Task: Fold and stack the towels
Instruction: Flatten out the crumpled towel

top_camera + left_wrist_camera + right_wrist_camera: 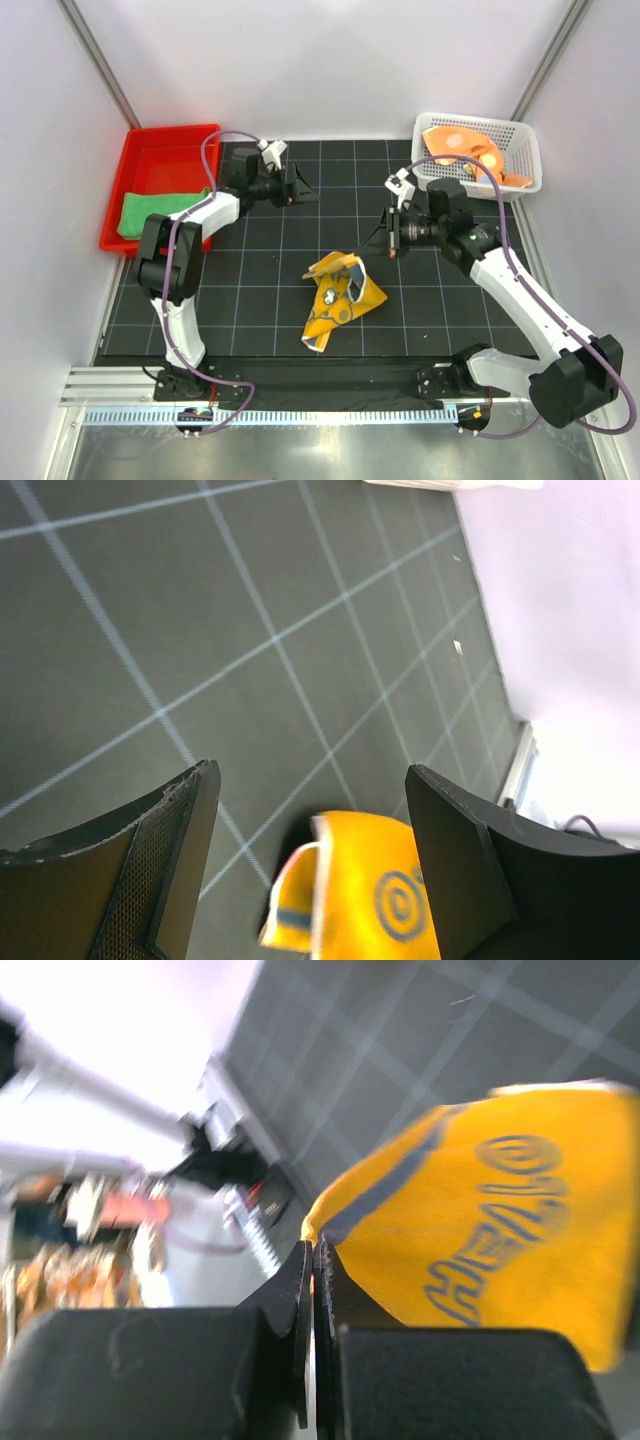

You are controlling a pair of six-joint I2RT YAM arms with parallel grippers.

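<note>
The yellow-orange "HELLO" towel [340,298] hangs crumpled over the middle of the black mat. It shows in the left wrist view [370,890] and in the right wrist view [500,1230]. The green towel [150,210] lies in the red tray [170,140]. The orange polka-dot towel [465,150] lies in the white basket [525,160]. My left gripper [300,192] is open and empty above the mat, left of and behind the yellow towel [310,775]. My right gripper [383,238] is shut on the yellow towel's upper edge [312,1245], holding it up.
The black gridded mat [250,260] covers the table. The red tray stands at the back left and the white basket at the back right. A metal rail [320,415] runs along the near edge.
</note>
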